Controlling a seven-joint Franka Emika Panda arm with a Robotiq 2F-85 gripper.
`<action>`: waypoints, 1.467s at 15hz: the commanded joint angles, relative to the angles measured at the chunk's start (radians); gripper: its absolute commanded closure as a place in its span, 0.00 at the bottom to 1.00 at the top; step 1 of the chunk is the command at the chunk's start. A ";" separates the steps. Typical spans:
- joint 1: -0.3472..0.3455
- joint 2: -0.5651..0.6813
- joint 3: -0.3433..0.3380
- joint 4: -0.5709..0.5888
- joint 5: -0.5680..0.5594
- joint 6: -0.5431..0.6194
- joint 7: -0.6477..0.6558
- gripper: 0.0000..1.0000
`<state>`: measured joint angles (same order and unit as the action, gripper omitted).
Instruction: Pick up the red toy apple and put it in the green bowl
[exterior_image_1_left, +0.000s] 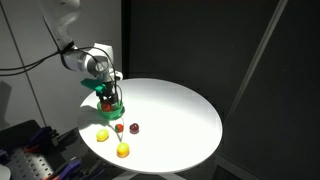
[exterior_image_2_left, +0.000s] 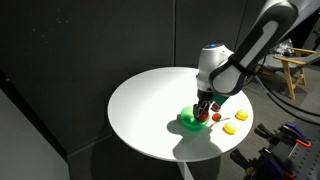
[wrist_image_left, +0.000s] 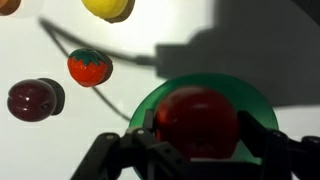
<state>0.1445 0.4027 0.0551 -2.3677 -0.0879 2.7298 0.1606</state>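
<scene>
The red toy apple (wrist_image_left: 197, 118) sits between my gripper's (wrist_image_left: 198, 138) two fingers, which are closed against its sides. In the wrist view it hangs directly over the green bowl (wrist_image_left: 148, 98), whose rim shows around it. In both exterior views the gripper (exterior_image_1_left: 112, 97) (exterior_image_2_left: 204, 112) points down at the green bowl (exterior_image_1_left: 105, 105) (exterior_image_2_left: 187, 122), near the edge of the round white table. The apple hangs clear of the bowl's floor.
A small red strawberry-like fruit (wrist_image_left: 89, 67), a dark red piece (wrist_image_left: 32, 99) and a yellow fruit (wrist_image_left: 108, 8) lie beside the bowl. Two yellow fruits (exterior_image_1_left: 102, 135) (exterior_image_1_left: 122, 150) lie near the table's edge (exterior_image_1_left: 200, 160). Dark wall panels stand behind.
</scene>
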 joint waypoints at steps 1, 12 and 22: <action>0.001 0.009 -0.006 0.016 0.004 0.002 -0.026 0.04; 0.003 -0.039 -0.019 -0.008 0.013 -0.035 -0.003 0.00; 0.010 -0.159 -0.040 -0.046 0.001 -0.161 0.096 0.00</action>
<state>0.1453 0.3112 0.0232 -2.3786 -0.0859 2.6139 0.2228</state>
